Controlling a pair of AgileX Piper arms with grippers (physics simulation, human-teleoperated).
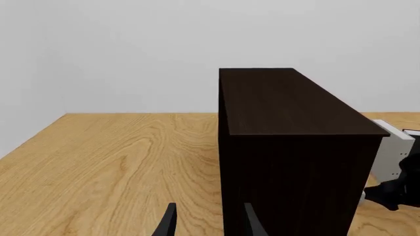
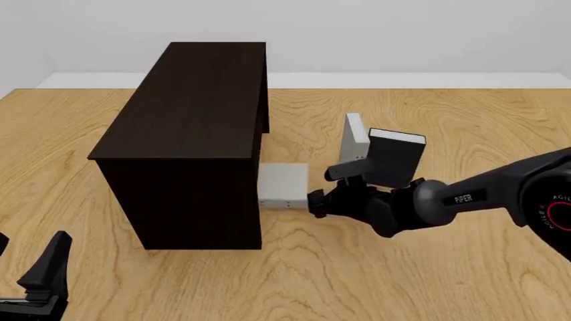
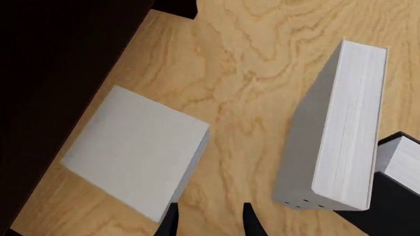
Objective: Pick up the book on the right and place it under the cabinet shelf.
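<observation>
The book (image 2: 283,185) (image 3: 135,155), thin and pale grey, lies flat on the table against the right side of the dark brown cabinet shelf (image 2: 192,114) (image 3: 59,73) (image 1: 288,147). The cabinet hides its left edge. My right gripper (image 2: 315,200) (image 3: 206,223) hovers just at the book's near right corner, open, with nothing between its fingers. My left gripper (image 2: 27,257) (image 1: 208,223) stands open at the near left, in front of the cabinet's end and apart from it.
A second pale grey book (image 2: 356,137) (image 3: 341,132) stands upright right of the cabinet, with a black-covered book (image 2: 395,157) (image 3: 394,187) upright beside it, both just behind my right arm. The wooden table (image 2: 428,267) ends at a white wall behind.
</observation>
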